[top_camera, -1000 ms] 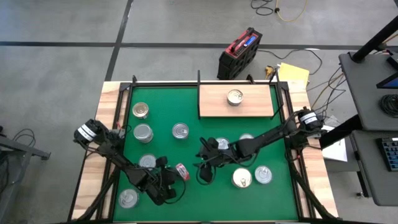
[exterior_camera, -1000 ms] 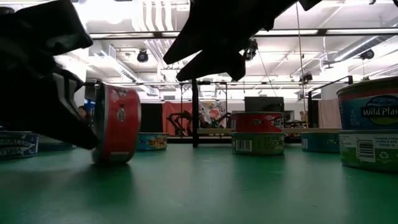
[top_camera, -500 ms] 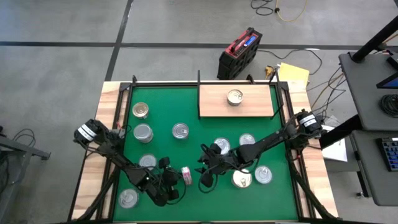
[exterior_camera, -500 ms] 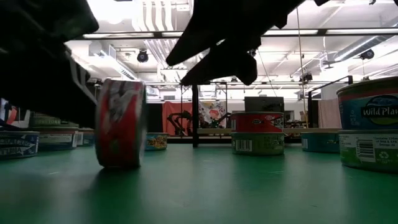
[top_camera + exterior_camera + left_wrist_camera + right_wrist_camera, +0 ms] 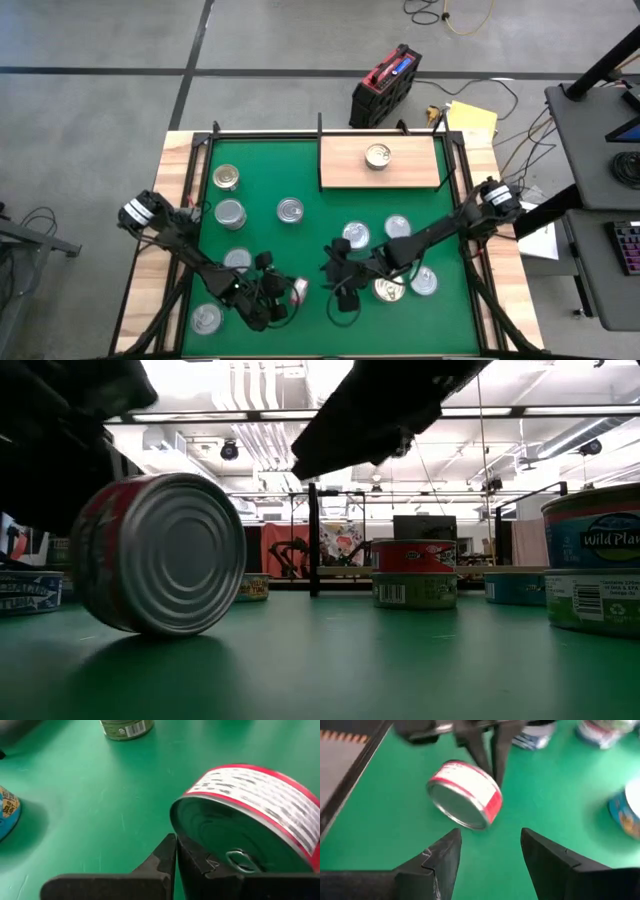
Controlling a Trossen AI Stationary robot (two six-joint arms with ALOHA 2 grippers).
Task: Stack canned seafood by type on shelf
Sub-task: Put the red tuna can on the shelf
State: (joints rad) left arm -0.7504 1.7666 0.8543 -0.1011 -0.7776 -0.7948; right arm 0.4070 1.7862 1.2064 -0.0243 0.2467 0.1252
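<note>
We see a red-and-black case (image 5: 385,85) on the floor beyond the green mat (image 5: 270,180), yellow papers (image 5: 470,118) beside it.

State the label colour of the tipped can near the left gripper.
Red with a white band, clearest in the right wrist view.

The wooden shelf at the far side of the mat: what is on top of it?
One can with a gold-toned lid stands alone on the shelf, near the middle. The rest of the board is bare wood. The can's side label cannot be seen from above.
</note>
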